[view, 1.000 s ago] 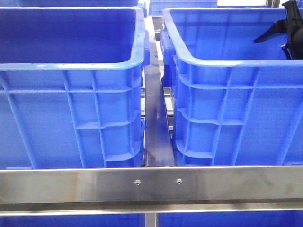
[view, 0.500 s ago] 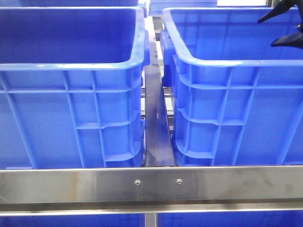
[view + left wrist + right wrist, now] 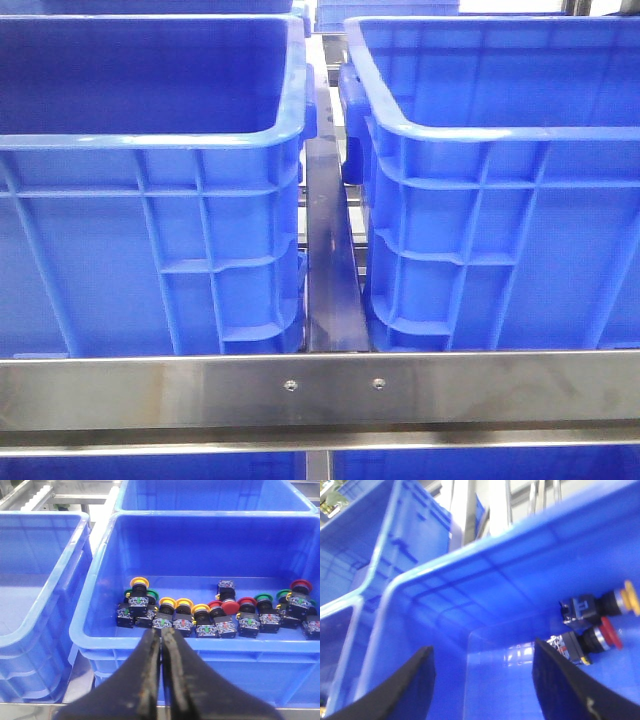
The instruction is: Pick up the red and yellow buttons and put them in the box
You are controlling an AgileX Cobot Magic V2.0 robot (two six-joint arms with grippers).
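Now | writing: none legible | left gripper: jaws nearly closed, empty, above crate rim | right gripper: jaws wide apart, empty | red and yellow buttons: rowed on crate floor; two in another crate.

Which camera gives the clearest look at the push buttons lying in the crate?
The left wrist view: it looks down into the crate and shows the whole row of push buttons, with yellow, red and green caps. The right wrist view catches only two, blurred. The front view shows crate walls only, no buttons.
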